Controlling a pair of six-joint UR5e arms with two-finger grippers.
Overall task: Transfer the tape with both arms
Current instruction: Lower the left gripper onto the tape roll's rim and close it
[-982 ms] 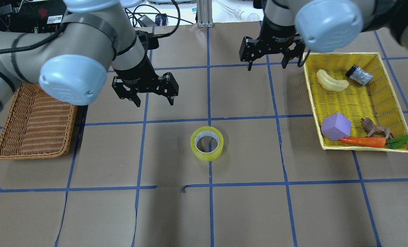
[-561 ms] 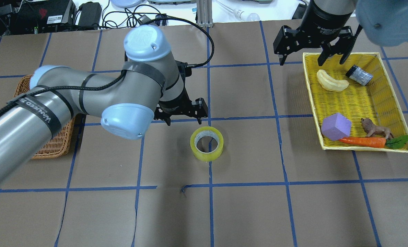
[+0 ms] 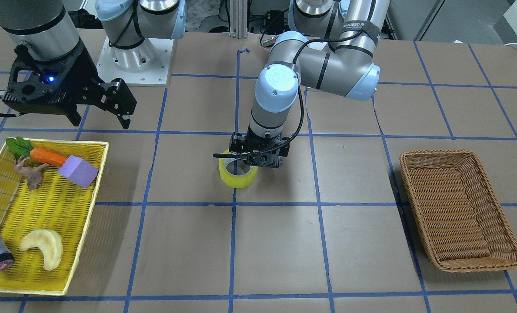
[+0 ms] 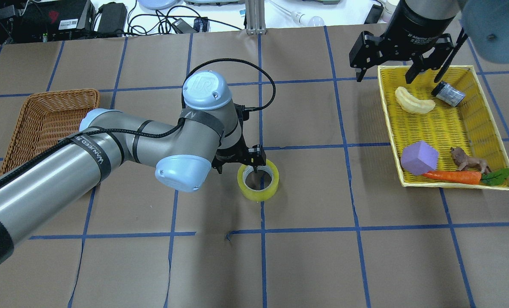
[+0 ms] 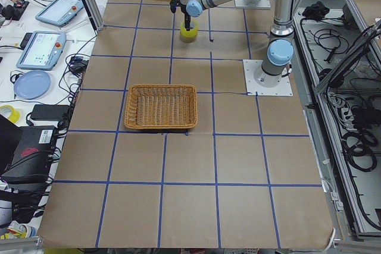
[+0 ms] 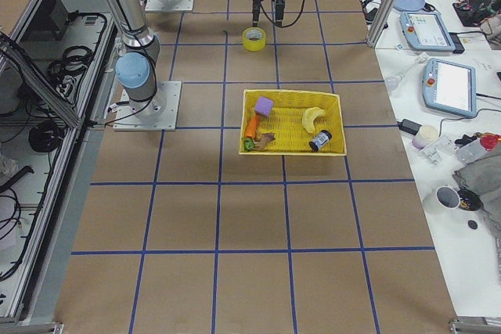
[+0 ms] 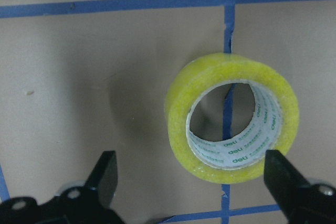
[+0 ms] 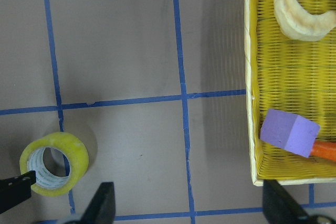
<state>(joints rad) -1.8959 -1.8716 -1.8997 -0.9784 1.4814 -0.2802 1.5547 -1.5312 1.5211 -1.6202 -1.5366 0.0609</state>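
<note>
Left wrist-mounted view: left tool (image 7: 189,155) hangs spread wide, tape (image 7: 233,156) off-centre toward one finger. Probably best to centre first, then clamp squarely.

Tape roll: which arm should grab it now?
Left. The left gripper is open right over the tape, while the right gripper hangs open far off by the yellow basket.

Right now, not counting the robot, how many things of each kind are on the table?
Baskets: 2, the yellow basket and the brown wicker basket
Tape rolls: 1, the tape
Play food: 2, the carrot and the pale banana
Blocks: 1, the purple block
Animal figures: 1, the lion
Small cylinders: 1, the grey cylinder
Total: 8
</note>
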